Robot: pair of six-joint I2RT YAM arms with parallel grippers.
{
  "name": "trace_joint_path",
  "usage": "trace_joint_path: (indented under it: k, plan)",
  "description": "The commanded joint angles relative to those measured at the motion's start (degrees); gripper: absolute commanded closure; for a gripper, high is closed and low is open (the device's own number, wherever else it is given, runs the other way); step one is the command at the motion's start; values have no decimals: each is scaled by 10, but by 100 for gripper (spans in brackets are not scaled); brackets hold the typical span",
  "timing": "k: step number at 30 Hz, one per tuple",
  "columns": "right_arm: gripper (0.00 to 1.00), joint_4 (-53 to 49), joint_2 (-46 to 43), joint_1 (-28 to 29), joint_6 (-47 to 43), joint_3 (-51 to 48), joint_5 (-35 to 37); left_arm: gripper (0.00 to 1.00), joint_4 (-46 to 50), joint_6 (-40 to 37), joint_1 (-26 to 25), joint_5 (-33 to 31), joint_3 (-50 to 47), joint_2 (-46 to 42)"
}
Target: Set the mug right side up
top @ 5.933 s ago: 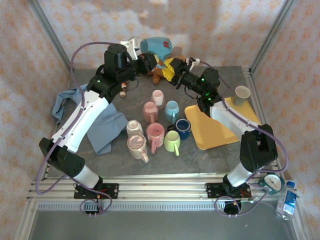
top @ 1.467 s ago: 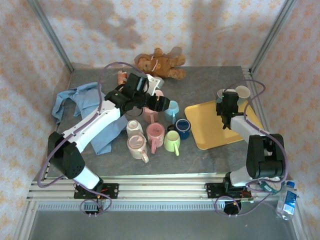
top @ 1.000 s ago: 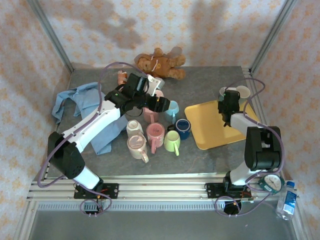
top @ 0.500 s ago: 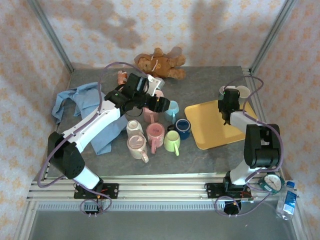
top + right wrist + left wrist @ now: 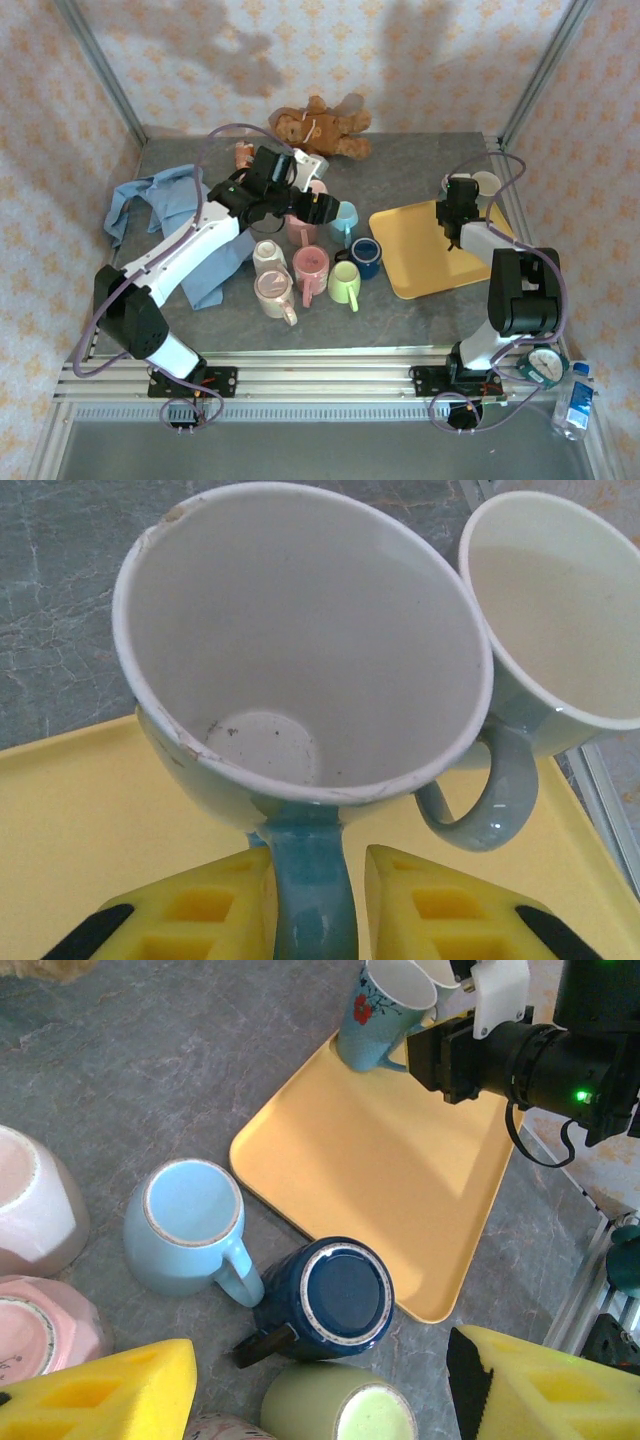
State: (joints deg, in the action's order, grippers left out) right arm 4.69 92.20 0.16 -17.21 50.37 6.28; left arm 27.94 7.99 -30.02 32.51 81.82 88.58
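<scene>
From the right wrist, the mug point(image 5: 300, 650) stands upright on the tray point(image 5: 60, 820), its handle inside the right gripper point(image 5: 315, 860), whose fingers sit slack with 1 sliver of gap. The left wrist view adds the mug's red flower and the left gripper point(image 5: 320, 1370), spread wide and empty over a navy mug point(image 5: 335, 1300).

Right wrist view: the mug point(image 5: 300, 680) handle runs off the bottom edge inside the right gripper point(image 5: 316, 870); whether the jaws pinch it is unclear. A second mug point(image 5: 560, 630) is cropped at right. Left wrist view crops a green mug point(image 5: 340, 1415) at bottom.
</scene>
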Motion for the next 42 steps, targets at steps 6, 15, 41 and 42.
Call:
trace_joint_path:
  k: [6,15,41,42]
  plan:
    - [70,-19,-13,-5,7,10,19,32,10,-17,-6,-18,-15,-41]
    - [69,-33,-27,-6,10,1,18,32,9,-13,-5,-21,-24,-48]
    - [58,-287,-229,10,207,79,-242,32,115,57,-5,-239,-33,-86]
    - [58,-315,-226,15,224,95,-243,32,122,74,-5,-249,-33,-88]
